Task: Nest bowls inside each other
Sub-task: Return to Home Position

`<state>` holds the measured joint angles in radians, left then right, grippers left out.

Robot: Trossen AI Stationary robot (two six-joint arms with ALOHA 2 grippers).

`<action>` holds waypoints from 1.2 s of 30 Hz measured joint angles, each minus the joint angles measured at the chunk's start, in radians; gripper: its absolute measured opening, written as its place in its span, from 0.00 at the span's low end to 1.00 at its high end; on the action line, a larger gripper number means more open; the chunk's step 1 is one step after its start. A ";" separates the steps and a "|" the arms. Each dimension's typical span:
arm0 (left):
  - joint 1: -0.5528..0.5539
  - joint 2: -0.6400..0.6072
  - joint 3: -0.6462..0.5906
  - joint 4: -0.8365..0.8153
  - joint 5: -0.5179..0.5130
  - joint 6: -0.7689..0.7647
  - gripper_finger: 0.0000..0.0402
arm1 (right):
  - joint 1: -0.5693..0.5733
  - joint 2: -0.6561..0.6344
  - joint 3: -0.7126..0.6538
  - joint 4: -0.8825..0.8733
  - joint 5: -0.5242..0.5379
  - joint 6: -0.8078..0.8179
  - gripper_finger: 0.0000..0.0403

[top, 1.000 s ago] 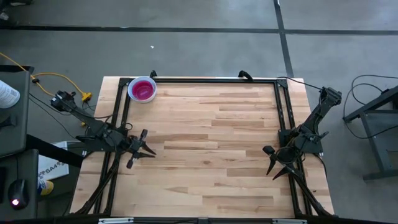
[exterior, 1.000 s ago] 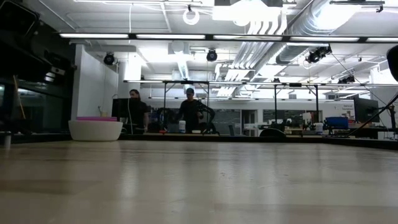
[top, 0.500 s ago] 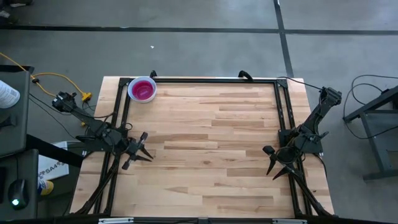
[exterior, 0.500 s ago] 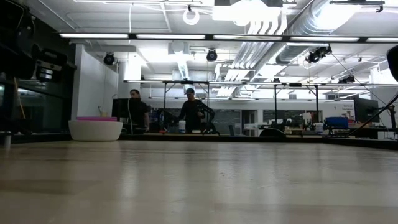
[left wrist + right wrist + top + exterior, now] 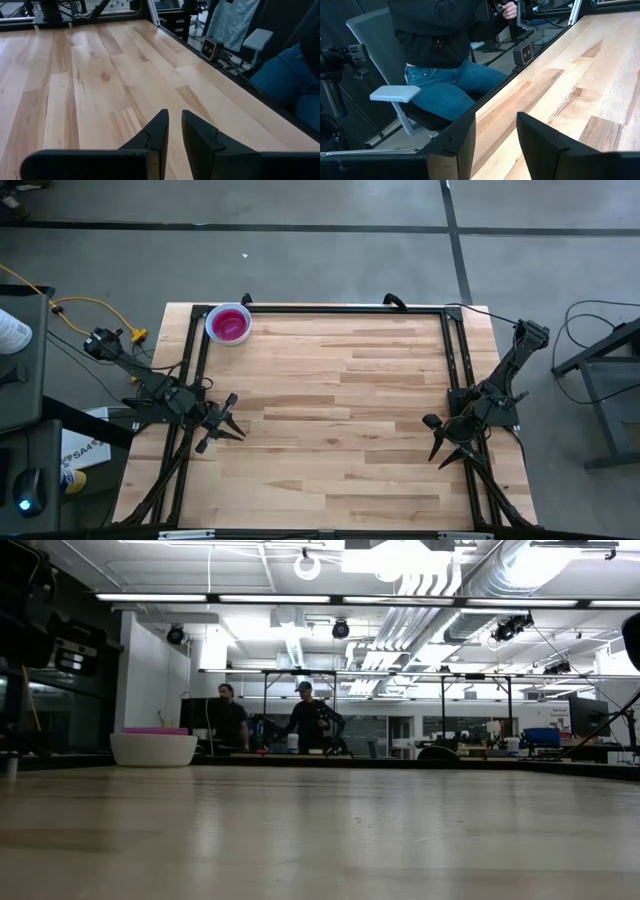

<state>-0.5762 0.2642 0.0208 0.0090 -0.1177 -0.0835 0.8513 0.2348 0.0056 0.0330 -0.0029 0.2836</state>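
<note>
Purple-topped bowl stack [image 5: 228,324] at table [image 5: 330,410] far-left corner

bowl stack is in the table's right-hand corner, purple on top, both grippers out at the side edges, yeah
No: the bowl stack is in the table's left-hand corner, as the high view shows. Purple on top, left gripper and right gripper at the side edges.

Long ceiling lights [image 5: 300,597] flood the scene with bright, even light. The low view shows a pale sheen on the tabletop [image 5: 320,830]. From above, shadows under the arms [image 5: 150,385] are faint and soft. The left claw [image 5: 174,116] stands dark against bright wood.
</note>
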 joint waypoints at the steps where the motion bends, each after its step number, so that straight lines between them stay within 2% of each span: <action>1: 0.000 0.000 0.000 0.000 0.002 0.000 0.13 | 0.000 0.000 0.000 0.000 0.000 0.000 0.34; 13: 0.000 0.000 0.000 -0.005 0.038 0.000 0.13 | 0.000 0.000 0.000 0.000 0.000 0.000 0.34; 36: 0.000 0.000 0.000 -0.005 0.022 0.000 0.13 | 0.000 0.000 0.000 0.000 0.000 0.000 0.34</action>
<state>-0.5762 0.2642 0.0208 0.0044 -0.0955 -0.0837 0.8513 0.2344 0.0059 0.0330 -0.0029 0.2832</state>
